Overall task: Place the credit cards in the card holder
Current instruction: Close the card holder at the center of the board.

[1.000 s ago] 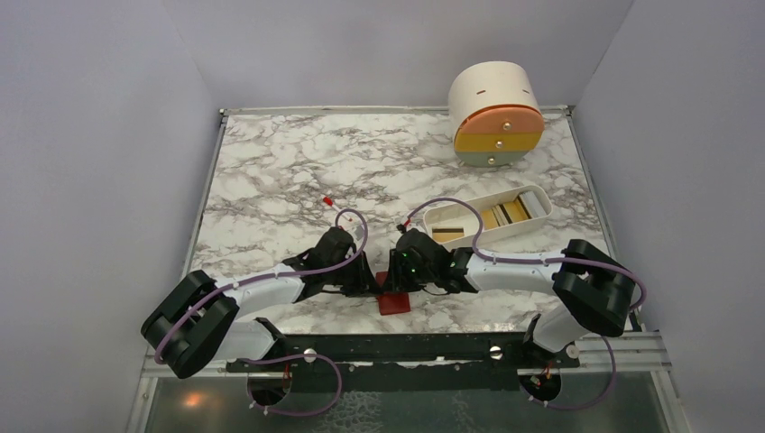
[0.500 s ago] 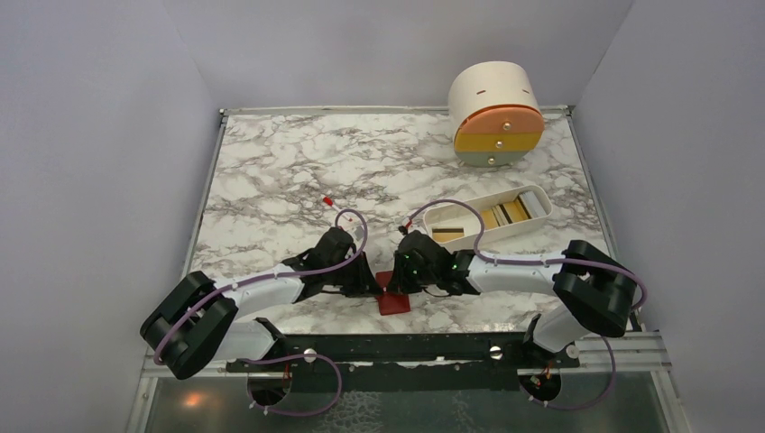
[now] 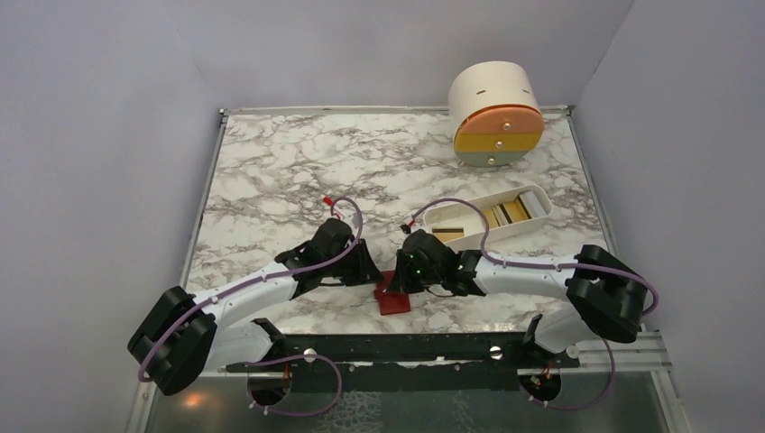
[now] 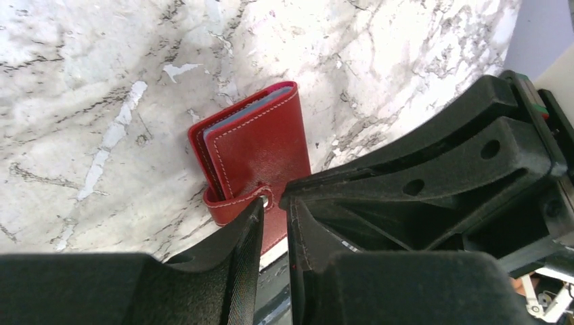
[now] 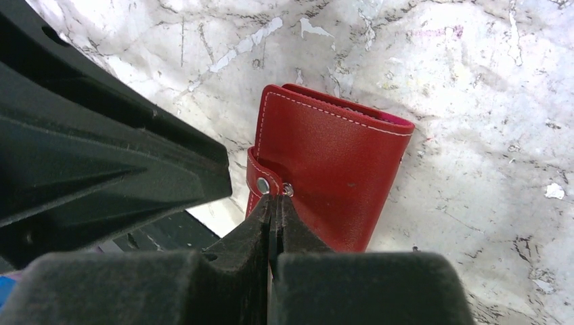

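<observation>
The red card holder (image 4: 254,145) lies folded on the marble table (image 3: 289,171), close to its near edge, between the two arms. The right gripper (image 5: 274,202) has its jaws pressed tight together, the tips right at the holder's snap strap. The left gripper (image 4: 274,203) comes in from the other side, its jaws a sliver apart with the stud at their tips. I cannot tell whether they pinch it. The credit cards (image 3: 510,211) sit in the white tray (image 3: 510,229), farther back on the right.
</observation>
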You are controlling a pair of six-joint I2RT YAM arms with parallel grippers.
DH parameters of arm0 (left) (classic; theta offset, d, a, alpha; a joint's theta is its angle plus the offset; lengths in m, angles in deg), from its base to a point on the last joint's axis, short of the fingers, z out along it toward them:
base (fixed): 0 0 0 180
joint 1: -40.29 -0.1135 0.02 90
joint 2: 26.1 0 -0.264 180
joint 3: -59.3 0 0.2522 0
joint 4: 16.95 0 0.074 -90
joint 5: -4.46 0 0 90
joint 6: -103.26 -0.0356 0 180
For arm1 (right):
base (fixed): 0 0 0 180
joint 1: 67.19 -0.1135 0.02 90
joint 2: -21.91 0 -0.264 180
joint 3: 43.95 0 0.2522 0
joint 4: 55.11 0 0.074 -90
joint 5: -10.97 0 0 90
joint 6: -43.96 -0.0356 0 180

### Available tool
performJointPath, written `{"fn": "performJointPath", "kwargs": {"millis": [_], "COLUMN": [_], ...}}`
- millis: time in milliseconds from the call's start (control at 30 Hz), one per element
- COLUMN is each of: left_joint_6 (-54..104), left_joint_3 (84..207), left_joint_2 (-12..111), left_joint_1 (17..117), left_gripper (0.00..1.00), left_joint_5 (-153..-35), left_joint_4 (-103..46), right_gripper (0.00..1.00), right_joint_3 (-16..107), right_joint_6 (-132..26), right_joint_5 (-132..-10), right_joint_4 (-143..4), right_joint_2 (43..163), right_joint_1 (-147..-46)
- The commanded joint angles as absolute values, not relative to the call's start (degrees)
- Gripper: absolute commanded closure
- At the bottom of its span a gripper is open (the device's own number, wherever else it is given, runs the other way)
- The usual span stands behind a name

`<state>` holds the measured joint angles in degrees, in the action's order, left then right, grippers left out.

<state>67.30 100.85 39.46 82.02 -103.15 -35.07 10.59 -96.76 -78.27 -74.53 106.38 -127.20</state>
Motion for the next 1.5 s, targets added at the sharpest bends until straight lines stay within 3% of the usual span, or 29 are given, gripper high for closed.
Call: {"fn": "performJointPath", "kwargs": {"millis": [0,267,500,733,1467], "left_joint_6": [64.9,64.4,63.2,63.1,63.8], "left_joint_3": [103.1,103.3,101.8,100.7,99.2], "left_joint_2": [42.3,44.6,45.4,47.1,47.5], "left_joint_1": [82.3,82.3,82.3,82.3,82.3], "left_gripper": [0.8,0.84,0.84,0.84,0.85], "left_joint_5": [-100.3,-100.0,-98.2,-98.4,-98.8], "left_joint_4": [-36.6,-36.0,-35.4,-34.0,-32.8], "right_gripper": [0.99,0.98,0.79,0.74,0.9], "right_joint_3": [9.3,9.5,9.7,11.4,11.7], "right_joint_6": [-96.9,-96.8,-97.3,-96.8,-96.5], "right_joint_5": [-79.8,-79.1,-78.1,-77.2,-74.5], "right_joint_4": [-75.5,-74.3,-71.5,-71.0,-67.8], "right_joint_2": [104.7,104.5,105.6,108.0,110.3], "right_joint_1": [-127.6,-127.6,-127.6,-127.5,-127.5]}}
